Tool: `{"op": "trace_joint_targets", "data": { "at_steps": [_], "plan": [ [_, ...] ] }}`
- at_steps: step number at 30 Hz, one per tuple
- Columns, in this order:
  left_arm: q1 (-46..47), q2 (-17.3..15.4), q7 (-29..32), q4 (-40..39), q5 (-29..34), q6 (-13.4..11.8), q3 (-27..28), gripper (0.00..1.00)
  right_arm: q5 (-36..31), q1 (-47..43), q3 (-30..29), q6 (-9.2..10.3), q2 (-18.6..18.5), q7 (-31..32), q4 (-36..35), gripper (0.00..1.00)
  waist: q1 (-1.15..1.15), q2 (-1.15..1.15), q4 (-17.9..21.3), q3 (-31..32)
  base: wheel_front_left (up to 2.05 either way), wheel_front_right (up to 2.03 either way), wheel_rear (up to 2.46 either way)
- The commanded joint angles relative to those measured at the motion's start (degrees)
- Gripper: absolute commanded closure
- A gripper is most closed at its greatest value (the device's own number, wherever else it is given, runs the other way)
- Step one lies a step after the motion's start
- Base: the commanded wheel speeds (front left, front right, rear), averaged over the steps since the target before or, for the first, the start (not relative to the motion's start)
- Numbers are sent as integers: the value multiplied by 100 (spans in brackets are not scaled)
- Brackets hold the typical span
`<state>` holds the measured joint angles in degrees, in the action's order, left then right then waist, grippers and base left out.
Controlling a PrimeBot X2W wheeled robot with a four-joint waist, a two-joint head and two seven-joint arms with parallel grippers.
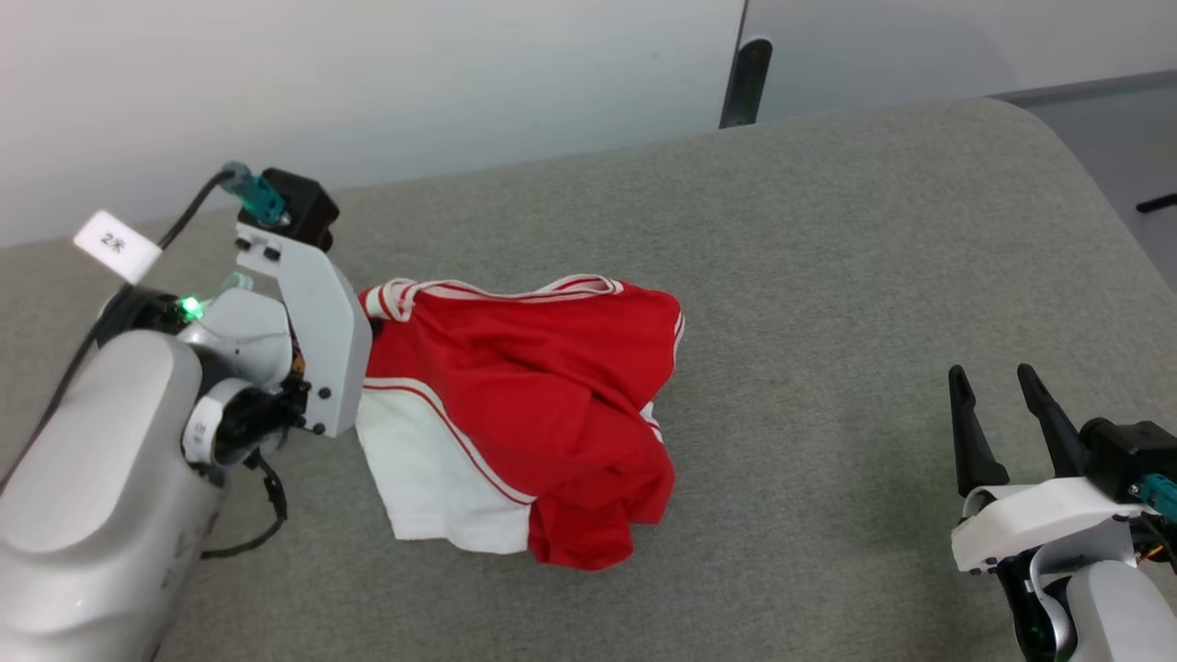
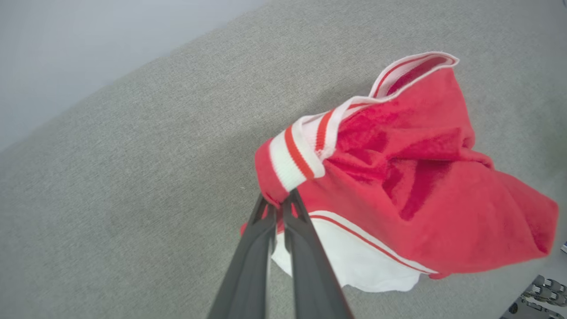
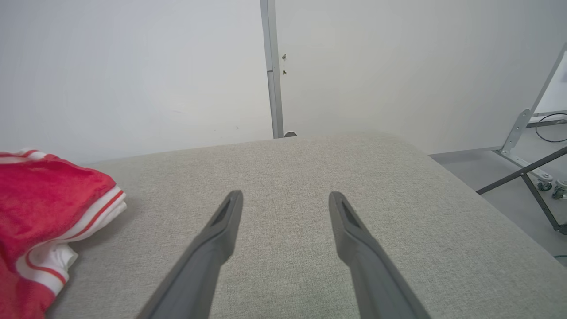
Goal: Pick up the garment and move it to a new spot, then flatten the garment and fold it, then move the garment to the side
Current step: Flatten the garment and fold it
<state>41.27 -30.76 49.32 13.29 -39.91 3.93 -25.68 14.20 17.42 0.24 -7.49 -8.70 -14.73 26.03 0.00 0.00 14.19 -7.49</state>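
We see left claw clamped on the jersey at its striped trim; the rest heaps just past the tips; right claw gapes empty, well apart. We judge the thin pinch may slip once cloth weight loads it.

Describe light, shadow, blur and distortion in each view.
Head view: even soft light, faint shadow beside the garment, green lamp glowing on the left arm. Left wrist view: garment's red looks soft, slightly blurred. Right wrist view: crisp, soft shadow under the garment.
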Motion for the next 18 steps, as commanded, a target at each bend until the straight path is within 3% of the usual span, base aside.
{"op": "trace_joint_targets", "data": {
  "at_steps": [1,9,10,12,18],
  "plan": [
    [74,60,-92,195,2,52,-16,100,51,74,39,0,-13,-38,-1,0,0,0,98,-74,0,0,0],
    [174,307,-612,1105,39,166,-118,100,53,96,55,0,52,-36,6,0,0,0,182,-234,0,0,0],
    [205,345,-677,1190,30,174,-109,58,39,107,52,0,61,-37,9,0,0,0,168,-231,0,0,0],
    [267,382,-809,1324,-1,179,-71,0,30,114,38,0,49,-38,14,0,0,0,115,-197,0,0,0],
    [341,534,-1066,1323,-81,181,-26,0,8,47,-30,0,-17,-31,-20,0,0,0,-176,0,0,0,0]
  ]
}}
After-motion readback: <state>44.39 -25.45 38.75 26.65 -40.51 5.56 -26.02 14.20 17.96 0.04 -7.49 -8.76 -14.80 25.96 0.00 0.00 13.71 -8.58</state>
